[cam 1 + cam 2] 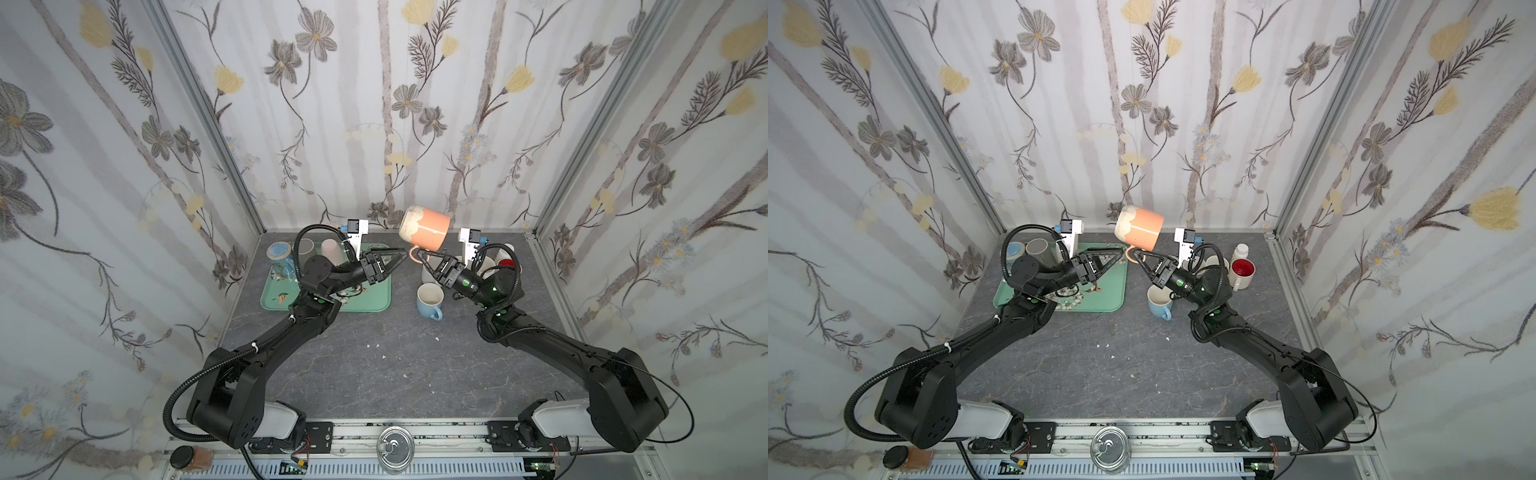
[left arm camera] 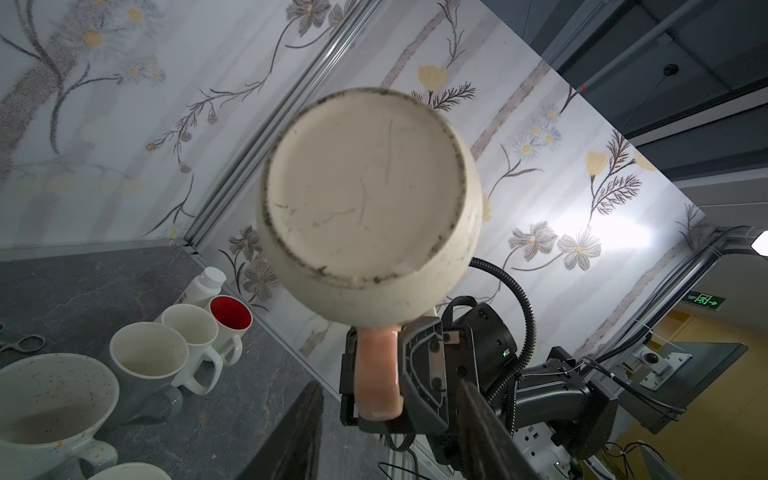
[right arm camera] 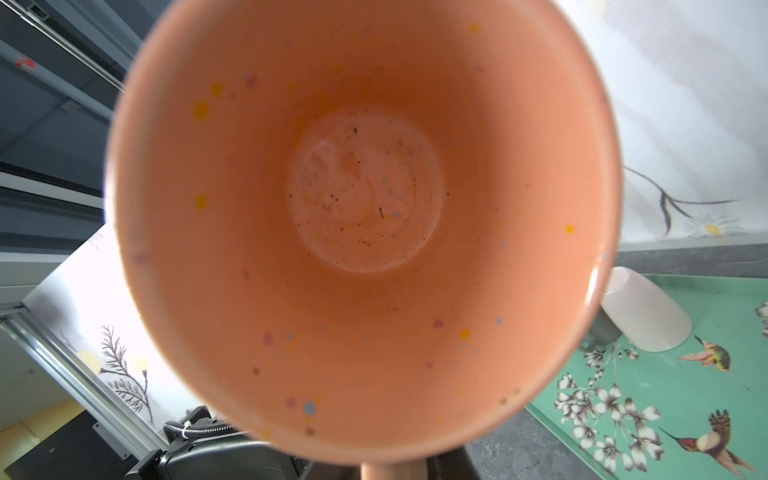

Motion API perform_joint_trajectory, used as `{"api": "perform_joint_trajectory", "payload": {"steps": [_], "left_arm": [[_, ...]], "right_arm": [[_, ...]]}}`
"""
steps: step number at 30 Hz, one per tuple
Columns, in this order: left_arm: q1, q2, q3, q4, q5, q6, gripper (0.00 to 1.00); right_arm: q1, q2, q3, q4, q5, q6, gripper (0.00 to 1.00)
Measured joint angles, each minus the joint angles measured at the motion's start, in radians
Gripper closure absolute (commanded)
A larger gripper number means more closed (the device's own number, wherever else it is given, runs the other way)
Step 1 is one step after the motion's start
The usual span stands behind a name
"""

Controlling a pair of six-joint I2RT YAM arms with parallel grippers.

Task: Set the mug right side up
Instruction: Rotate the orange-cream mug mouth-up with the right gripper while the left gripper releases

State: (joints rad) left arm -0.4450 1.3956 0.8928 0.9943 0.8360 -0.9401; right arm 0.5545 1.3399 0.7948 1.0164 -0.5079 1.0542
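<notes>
Above the table [image 1: 374,374], the mug [image 1: 430,232] hangs sideways, its handle [image 1: 412,255] clamped in the right gripper [image 1: 420,253], the left gripper [image 1: 403,252] parted beside it; turning seems half done, setting down remains.

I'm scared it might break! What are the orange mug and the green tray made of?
The orange mug looks like glazed ceramic: glossy speckled inside, matte cream base. The green tray seems smooth printed plastic or metal; I cannot tell which.
</notes>
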Motion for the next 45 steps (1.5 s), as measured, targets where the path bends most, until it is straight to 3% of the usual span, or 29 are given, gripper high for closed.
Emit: {"api": "perform_joint_trajectory", "payload": {"steps": [7,19,23,32,45], "left_arm": [[-0.001,-0.022,0.018,-0.148,-0.046,0.111,0.47],[-0.003,-0.010,0.137,-0.678,-0.292,0.419,0.47],[-0.003,0.017,0.151,-0.812,-0.380,0.486,0.48],[-0.032,0.076,0.212,-0.997,-0.544,0.561,0.48],[-0.036,0.112,0.216,-1.099,-0.581,0.597,0.48]], "right_arm": [[-0.057,-0.194,-0.060,-0.264,0.065,-0.105,1.00],[-0.099,-0.729,-0.165,-1.205,0.420,-0.264,1.00],[-0.098,-0.805,-0.154,-1.444,0.519,-0.262,1.00],[-0.066,-0.632,-0.138,-1.699,0.665,-0.271,1.00],[-0.026,-0.218,0.006,-1.655,0.703,-0.374,1.00]]}}
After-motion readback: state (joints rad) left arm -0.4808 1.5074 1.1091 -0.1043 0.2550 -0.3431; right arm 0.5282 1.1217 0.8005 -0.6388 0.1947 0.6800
